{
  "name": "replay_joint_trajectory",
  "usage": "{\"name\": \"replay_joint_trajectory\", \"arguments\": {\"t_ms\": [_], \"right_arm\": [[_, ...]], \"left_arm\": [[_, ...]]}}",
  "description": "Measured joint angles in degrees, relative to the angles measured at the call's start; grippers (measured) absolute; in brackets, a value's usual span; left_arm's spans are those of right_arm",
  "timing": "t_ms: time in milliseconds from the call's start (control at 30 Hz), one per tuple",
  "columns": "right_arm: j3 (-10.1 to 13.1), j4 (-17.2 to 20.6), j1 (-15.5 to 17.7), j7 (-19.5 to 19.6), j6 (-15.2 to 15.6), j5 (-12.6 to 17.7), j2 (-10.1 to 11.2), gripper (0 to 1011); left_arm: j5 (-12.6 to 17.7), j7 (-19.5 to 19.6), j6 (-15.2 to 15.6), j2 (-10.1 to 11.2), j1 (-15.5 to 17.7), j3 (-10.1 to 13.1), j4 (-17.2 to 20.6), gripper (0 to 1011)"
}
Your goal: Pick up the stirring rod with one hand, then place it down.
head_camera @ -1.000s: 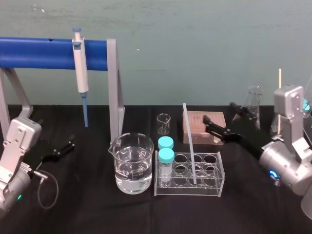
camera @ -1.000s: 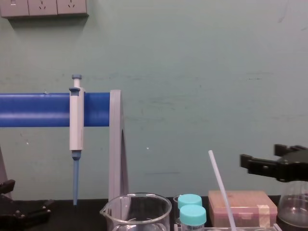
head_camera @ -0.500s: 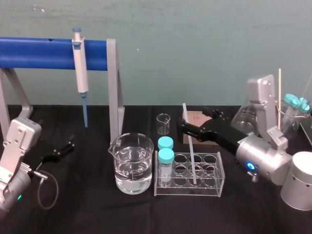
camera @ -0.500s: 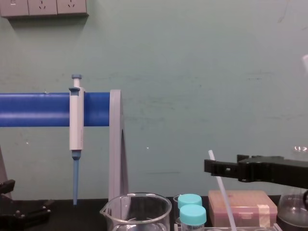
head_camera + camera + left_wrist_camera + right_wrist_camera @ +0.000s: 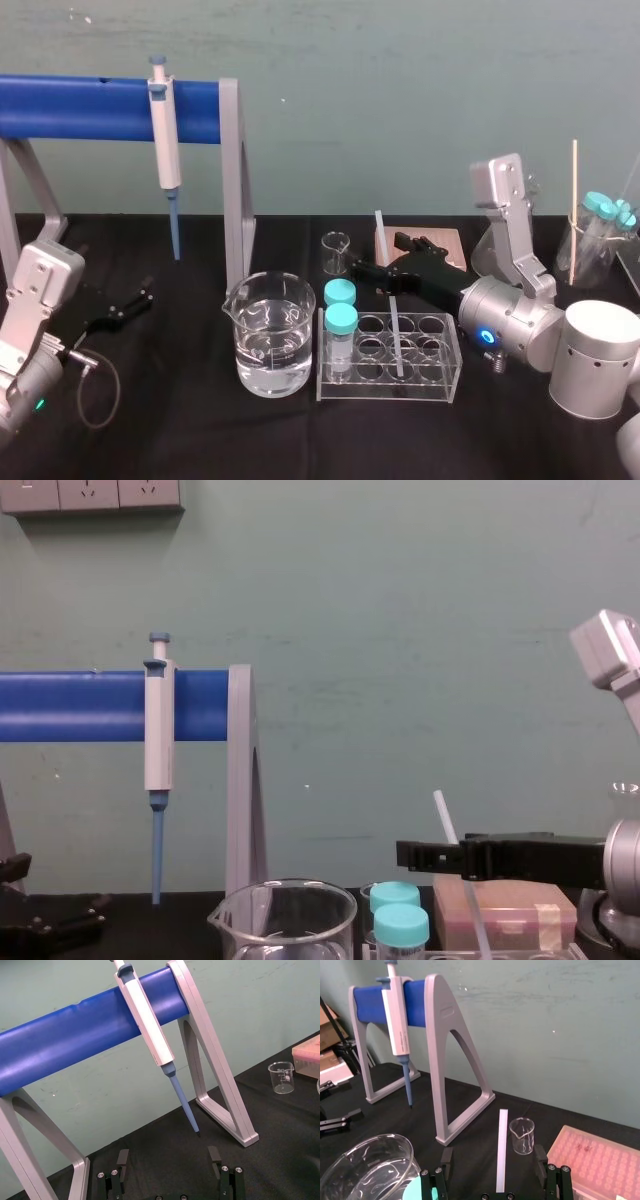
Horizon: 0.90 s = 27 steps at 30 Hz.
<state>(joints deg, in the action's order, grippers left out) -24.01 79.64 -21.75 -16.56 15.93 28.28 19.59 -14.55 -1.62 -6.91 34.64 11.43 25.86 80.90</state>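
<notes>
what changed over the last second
The right gripper swept left across the pink tip box to the stirring rod; its open jaws now straddle the rod without gripping it. The rod still leans in the rack, and the left gripper stays parked, open, at the left.

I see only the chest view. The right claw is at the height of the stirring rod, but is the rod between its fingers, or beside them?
Observer: Between them. In the right wrist view the stirring rod stands midway in the right claw, touching neither finger.
Operator: Where does its lower end stand?
Observer: In a hole of the clear rack, as the head view shows.
Operator: And the left claw?
Observer: The left claw is open, parked low at the left of the table.
</notes>
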Motion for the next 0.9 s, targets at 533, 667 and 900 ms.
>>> {"name": "replay_joint_trajectory", "arguments": {"t_ms": [533, 667, 900], "right_arm": [[-0.06, -0.37, -0.14, 0.27, -0.01, -0.85, -0.3, 970], [-0.04, -0.37, -0.13, 0.27, 0.01, -0.8, -0.29, 908], [-0.01, -0.35, -0.14, 0.27, 0.04, -0.67, -0.29, 695]], "left_arm": [[0.0, 0.0, 0.0, 0.0, 0.0, 0.0, 0.0, 1000], [0.0, 0.0, 0.0, 0.0, 0.0, 0.0, 0.0, 1000], [0.0, 0.0, 0.0, 0.0, 0.0, 0.0, 0.0, 1000]]}}
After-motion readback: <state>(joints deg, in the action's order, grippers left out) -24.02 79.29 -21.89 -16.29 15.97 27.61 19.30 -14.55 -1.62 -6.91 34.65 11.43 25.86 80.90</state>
